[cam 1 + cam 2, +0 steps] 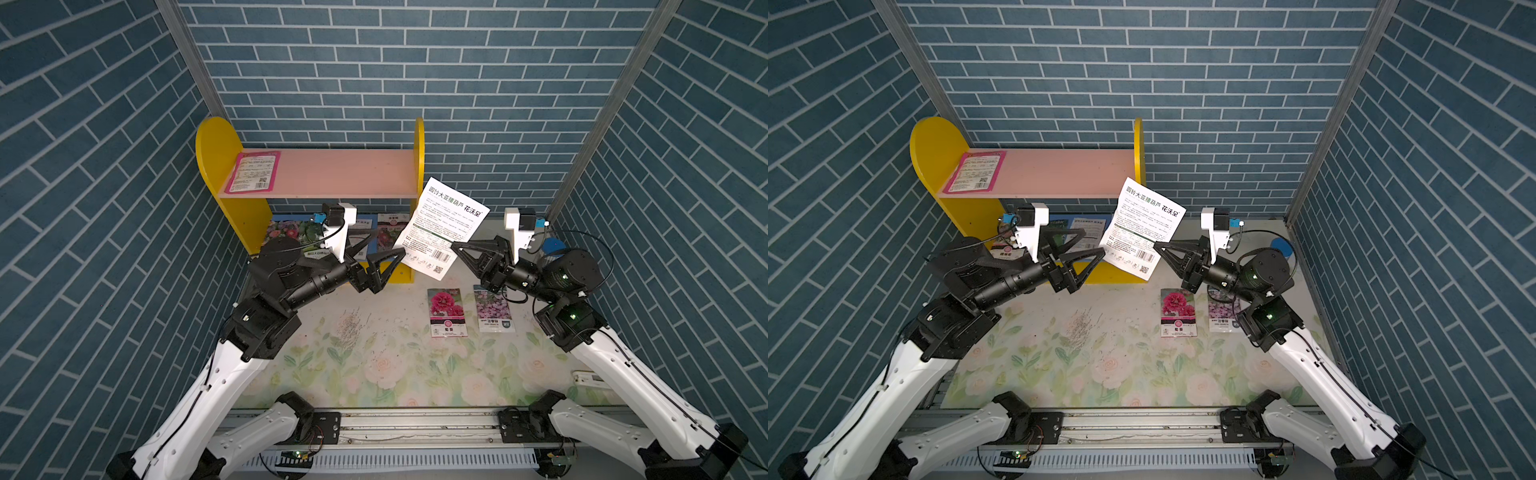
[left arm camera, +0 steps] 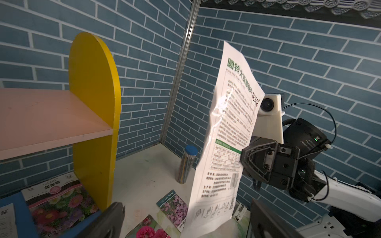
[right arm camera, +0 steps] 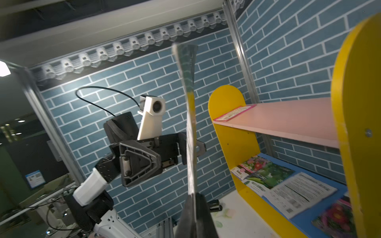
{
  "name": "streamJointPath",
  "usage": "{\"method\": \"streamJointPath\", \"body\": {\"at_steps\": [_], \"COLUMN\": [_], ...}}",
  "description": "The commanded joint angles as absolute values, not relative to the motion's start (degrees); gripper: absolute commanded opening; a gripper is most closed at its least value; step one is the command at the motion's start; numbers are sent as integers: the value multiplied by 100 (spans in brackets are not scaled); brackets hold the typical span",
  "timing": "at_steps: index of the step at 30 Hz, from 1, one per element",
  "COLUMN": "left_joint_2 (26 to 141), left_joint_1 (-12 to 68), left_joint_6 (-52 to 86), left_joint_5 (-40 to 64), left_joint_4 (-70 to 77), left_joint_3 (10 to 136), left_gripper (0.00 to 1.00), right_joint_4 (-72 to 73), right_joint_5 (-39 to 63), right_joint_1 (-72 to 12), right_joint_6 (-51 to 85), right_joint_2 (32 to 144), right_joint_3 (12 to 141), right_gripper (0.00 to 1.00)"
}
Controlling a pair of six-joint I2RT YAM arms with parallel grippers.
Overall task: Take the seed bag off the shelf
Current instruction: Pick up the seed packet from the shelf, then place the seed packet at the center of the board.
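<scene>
Two flower packets lie lower in frame than the white seed bag my right gripper clamps right of the shelf; my left gripper gapes empty.

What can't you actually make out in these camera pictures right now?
Lower-shelf seed bags: in both top views, partly covered by the left arm.
White seed bag: in the right wrist view it is edge-on, so its print is unreadable.
Left tool: in the left wrist view its fingers are blurred and cut off by the frame edge.
Blue-capped tube: in both top views, mostly behind the right arm.
</scene>
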State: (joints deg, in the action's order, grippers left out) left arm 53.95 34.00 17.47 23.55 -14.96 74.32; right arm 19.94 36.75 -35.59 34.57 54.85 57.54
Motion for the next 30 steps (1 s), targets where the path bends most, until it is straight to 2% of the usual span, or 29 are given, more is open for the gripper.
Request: {"method": "streamJointPath", "body": {"at_steps": [1,5,10,16,30], "left_joint_2": [5134,5018,4895,4656,4613], "left_joint_1": [3412,3410,3410,3415,3412], "left_joint_6": [1343,1292,1175,1134,1143], "left_joint_5": [1967,1867,1811,1591,1734], "left_joint_4": [-2095,-2316,-2554,-2562,-2279], "left_joint_3": [7383,7175,7107,6789,6473], "left_gripper": [100,100,100,100,100], "right_joint_4": [1012,652,88,350,749], "right_joint_5": [3115,3077,3172,3130,3182], "right_joint_1": [-3566,-3577,-3602,-3738,-4071], "right_joint_6": [2821,2830,2980,3207,3304], "right_joint_2": [5257,5319,6033,6858,8623], "right_joint_3": [5355,4891,4671,4395,4612], "right_gripper": [0,0,0,0,0]}}
